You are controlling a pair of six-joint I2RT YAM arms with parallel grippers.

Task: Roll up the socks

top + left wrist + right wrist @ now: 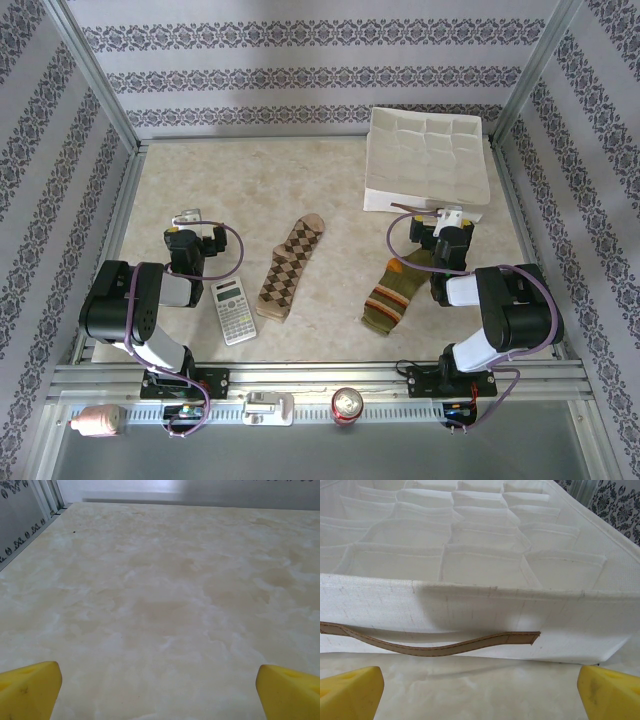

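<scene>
Two socks lie flat on the marble table. The brown and beige argyle sock is in the middle, its toe pointing away. The olive sock with orange toe and stripes lies to its right, partly under the right arm. My left gripper rests low at the left, open, with yellow fingertips wide apart over bare table. My right gripper is open too, its yellow fingertips spread, facing the near wall of the white organizer. Neither gripper touches a sock.
A grey calculator lies just left of the argyle sock. The white fabric organizer with several compartments stands at the back right; its brown strap handle hangs on the near wall. A soda can stands on the front rail.
</scene>
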